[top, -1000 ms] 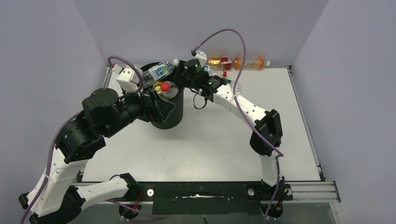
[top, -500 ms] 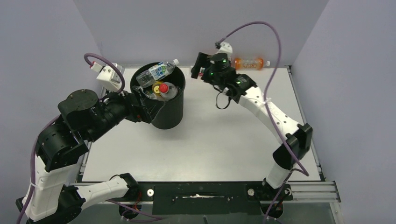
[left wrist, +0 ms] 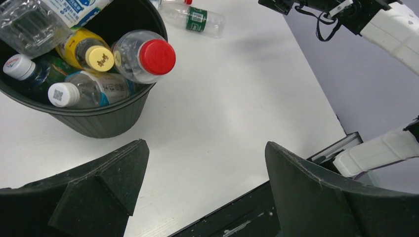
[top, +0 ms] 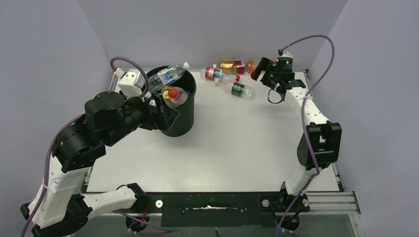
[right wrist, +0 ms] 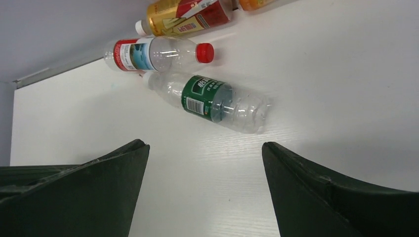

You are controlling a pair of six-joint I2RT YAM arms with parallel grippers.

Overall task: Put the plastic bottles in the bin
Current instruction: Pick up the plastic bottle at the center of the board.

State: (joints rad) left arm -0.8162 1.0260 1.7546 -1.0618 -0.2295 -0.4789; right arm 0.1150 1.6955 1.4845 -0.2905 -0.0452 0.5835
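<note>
Over at the far left of the white surface (top: 222,148) stands the black bin (top: 180,121), upright and heaped with plastic bottles; a red-capped bottle (left wrist: 144,57) sits on top, a yellow bottle (left wrist: 85,48) lies just beside it, and a blue-labelled bottle (top: 167,75) rests across the far rim, its neck poking past the edge; the left claw (left wrist: 205,148) hovers beside the bin's left side, its jaws spread wide with nothing between them. Well apart from the bin, along the far edge, more bottles lie on their sides; a clear green-labelled bottle (right wrist: 215,101) is the nearest of them, a red-labelled bottle (right wrist: 153,53) lies just behind it, close by its neck end, and a yellowish bottle (right wrist: 185,14) lies farther back, near the back wall (top: 197,29); what looks like an orange bottle (right wrist: 254,4) shows only at the very edge of the wrist view, so I can't be sure of it; the right claw (right wrist: 205,145) hangs above the surface just right of this group, pointed toward it, jaws spread wide and empty.
</note>
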